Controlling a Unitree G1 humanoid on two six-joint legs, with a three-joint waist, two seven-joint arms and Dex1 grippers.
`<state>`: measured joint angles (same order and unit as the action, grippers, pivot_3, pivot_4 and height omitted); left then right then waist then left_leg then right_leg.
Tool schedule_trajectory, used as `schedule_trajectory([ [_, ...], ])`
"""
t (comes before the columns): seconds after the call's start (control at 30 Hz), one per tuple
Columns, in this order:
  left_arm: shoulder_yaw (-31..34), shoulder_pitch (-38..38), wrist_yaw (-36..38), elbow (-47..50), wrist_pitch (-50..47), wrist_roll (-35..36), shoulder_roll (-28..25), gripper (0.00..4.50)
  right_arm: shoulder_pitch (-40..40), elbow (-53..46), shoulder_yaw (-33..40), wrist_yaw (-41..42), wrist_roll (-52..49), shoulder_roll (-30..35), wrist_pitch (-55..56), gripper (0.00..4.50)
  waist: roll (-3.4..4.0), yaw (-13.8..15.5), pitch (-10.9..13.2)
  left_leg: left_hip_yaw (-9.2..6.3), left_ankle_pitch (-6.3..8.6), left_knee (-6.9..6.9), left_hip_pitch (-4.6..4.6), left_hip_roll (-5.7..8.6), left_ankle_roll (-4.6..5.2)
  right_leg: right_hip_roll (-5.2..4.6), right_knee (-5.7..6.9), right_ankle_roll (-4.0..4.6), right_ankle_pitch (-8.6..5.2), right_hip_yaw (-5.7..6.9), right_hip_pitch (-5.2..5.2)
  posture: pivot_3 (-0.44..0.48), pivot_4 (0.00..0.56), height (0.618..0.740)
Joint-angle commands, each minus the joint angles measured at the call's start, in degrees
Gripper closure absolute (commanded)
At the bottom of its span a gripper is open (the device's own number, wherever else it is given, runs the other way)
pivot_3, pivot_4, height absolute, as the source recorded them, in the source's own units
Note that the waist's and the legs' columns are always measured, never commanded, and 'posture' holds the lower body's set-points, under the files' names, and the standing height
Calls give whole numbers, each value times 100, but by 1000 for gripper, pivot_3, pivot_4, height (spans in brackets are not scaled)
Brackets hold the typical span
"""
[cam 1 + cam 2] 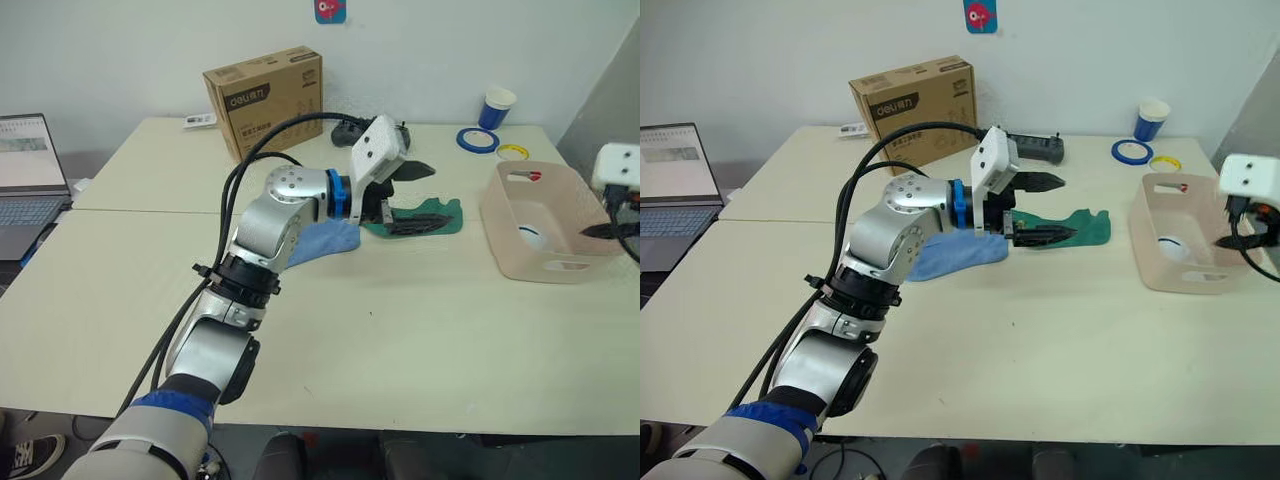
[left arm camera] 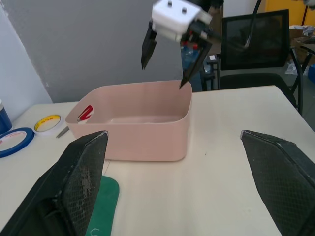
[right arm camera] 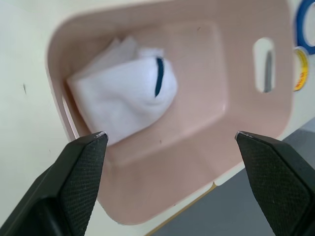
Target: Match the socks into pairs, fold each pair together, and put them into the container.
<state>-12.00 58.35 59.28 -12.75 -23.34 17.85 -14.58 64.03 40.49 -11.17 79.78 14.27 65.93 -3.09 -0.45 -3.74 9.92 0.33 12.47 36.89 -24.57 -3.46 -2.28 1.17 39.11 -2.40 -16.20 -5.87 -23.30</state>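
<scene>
Closest to us, bare bench (image 1: 400, 350) stretches out in front of the left tool (image 1: 1042, 210), which hangs over the middle with both fingers spread wide and nothing between them. Just behind the left tool's wrist lies a light blue sock (image 1: 955, 252), bunched flat on the bench. Right under its lower finger sits a dark green sock (image 1: 1080, 228), stretched out past the fingertips, and from the wrist camera a green edge (image 2: 103, 206) peeks beside one finger (image 2: 78, 187); whether the finger touches the fabric, I cannot tell. Out ahead of the left tool stands the pink container (image 1: 535, 225), and over it hovers the right tool (image 2: 170, 54), fingers parted, released, holding nothing. Directly below the right tool, a folded white pair (image 3: 123, 101) rests on the container's floor, against one wall. Beyond the container lie a blue tape ring (image 1: 478, 140) and a yellow ring (image 1: 513, 152), with a blue cup (image 1: 497, 108) behind them. Farthest back, a cardboard box (image 1: 265, 98) stands by the wall.
</scene>
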Motion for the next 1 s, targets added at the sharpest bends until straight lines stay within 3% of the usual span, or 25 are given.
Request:
schedule_trajectory([
  [0.03,343,-323,-151,614,-286,166,-306,0,92,-801,690,-280,-850,-571,-730,40,1,-70,-1,-2,0,0,11,-4,0,4,3,0,0,-1,9,0,150,740],
  [0.13,539,-898,-494,1039,-362,32,-592,0,-458,-1810,1286,-1153,-1550,-1606,-1606,40,-1,-110,-1,-14,0,6,23,-10,0,12,22,0,0,1,20,0,150,740],
  [0.27,1178,-2237,-1641,1992,-519,-210,-831,0,-2024,-3664,1737,-2882,-1874,-3183,-2229,40,-8,-79,-2,-22,-4,10,32,-13,-7,10,78,-3,-4,11,17,0,150,740],
  [0.37,1489,-3060,-2232,2525,-541,-308,-843,0,-3032,-4591,1927,-3678,-1988,-3875,-2410,40,-7,74,0,-25,-15,7,16,-14,-25,4,87,2,-8,27,-1,0,150,740],
  [0.5,2031,-4363,-2770,2897,-131,-477,-896,0,-4326,-4962,1831,-4638,-1384,-4083,-1501,40,-9,222,-1,-13,-19,10,4,5,-34,-26,65,0,-9,28,4,0,150,740],
  [0.7,2776,-6429,-3522,3276,621,-551,-399,0,-6129,-5698,1790,-5223,-1465,-4570,-1145,40,-37,196,-21,-4,-17,1,5,0,-32,-27,20,-3,-8,24,15,0,150,740],
  [0.87,2933,-6925,-3625,3425,681,-314,-272,0,-6628,-6135,1712,-5554,-1430,-4775,-1215,40,-50,164,-29,0,-18,0,19,-5,-34,-20,25,6,-14,20,11,0,150,740],
  [1.0,2836,-6898,-3600,3360,713,-315,-357,0,-6714,-6293,1505,-5654,-1320,-4778,-1274,40,-79,163,-52,6,-17,-3,24,-7,-34,-20,23,16,-27,19,17,0,150,740],
])
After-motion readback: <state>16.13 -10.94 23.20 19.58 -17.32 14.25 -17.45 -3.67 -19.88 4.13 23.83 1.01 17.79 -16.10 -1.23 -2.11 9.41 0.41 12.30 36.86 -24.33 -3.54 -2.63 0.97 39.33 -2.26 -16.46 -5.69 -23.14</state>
